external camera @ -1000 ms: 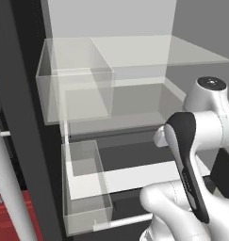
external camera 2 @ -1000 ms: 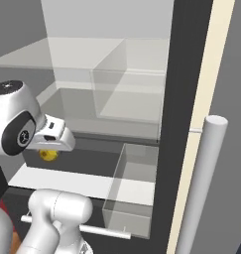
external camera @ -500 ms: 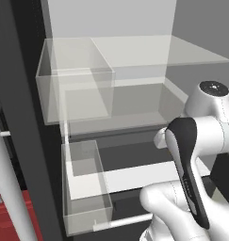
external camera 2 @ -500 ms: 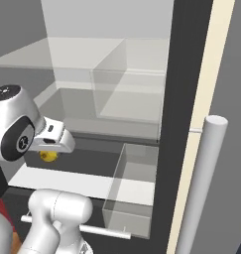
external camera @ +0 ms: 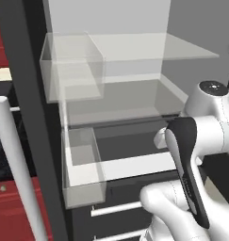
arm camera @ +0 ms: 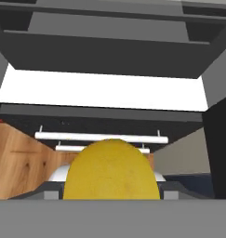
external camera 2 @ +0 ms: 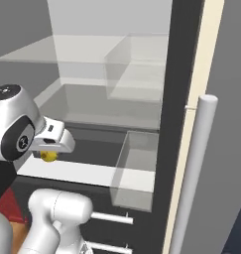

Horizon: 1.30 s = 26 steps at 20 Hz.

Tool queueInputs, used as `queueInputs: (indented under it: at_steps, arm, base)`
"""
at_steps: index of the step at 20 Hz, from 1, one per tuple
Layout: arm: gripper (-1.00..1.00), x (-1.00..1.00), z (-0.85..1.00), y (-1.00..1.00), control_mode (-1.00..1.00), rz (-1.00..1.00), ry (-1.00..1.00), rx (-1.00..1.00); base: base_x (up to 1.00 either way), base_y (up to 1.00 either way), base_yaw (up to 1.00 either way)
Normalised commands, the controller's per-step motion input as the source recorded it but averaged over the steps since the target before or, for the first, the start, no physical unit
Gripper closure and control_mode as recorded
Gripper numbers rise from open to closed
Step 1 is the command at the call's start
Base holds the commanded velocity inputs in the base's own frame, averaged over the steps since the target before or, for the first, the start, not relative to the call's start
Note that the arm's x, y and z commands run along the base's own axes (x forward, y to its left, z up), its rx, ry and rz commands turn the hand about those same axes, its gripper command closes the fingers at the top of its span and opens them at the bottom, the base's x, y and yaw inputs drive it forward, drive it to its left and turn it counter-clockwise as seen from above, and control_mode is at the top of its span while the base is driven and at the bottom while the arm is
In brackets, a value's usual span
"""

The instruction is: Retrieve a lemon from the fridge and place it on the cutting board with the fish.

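My gripper [external camera 2: 51,150] is shut on the lemon [external camera 2: 48,157], a small yellow fruit that peeks out under the white hand, just in front of the lower shelf of the open fridge [external camera 2: 92,54]. In the hand view the lemon [arm camera: 112,172] bulges up between the two fingertips, with the fridge's pale shelf edge [arm camera: 109,90] above it. In the left base view my own arm hides the hand in front of the fridge [external camera: 130,52]. The cutting board and the fish are out of view.
Clear door bins [external camera 2: 137,168] [external camera: 83,169] flank the opening. Long white bar handles [external camera 2: 194,168] [external camera: 17,169] stand on the open doors at either side. Drawer pulls [external camera 2: 109,217] run below the shelf. A wooden surface [arm camera: 16,158] shows low in the hand view.
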Motion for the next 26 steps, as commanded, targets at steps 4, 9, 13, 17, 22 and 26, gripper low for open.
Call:
queueInputs:
  at_steps: [4, 9, 13, 17, 22, 26]
  arm:
    - [1.0, 0.0, 0.0, 0.0, 1.0, 0.0, 0.0, 0.0]
    - [1.0, 0.0, 0.0, 0.0, 1.0, 0.0, 0.0, 0.0]
    - [1.0, 0.0, 0.0, 0.0, 1.0, 0.0, 0.0, 0.0]
    - [1.0, 0.0, 0.0, 0.0, 1.0, 0.0, 0.0, 0.0]
    - [1.0, 0.0, 0.0, 0.0, 1.0, 0.0, 0.0, 0.0]
    - [1.0, 0.0, 0.0, 0.0, 1.0, 0.0, 0.0, 0.0]
  base:
    - [-0.84, 0.0, 0.0]
    - [-0.89, 0.0, 0.0]
    - [-0.72, 0.17, 0.0]
    - [-0.6, 0.49, 0.0]
    - [-0.58, 0.79, 0.0]
    - [-0.47, 0.85, 0.0]
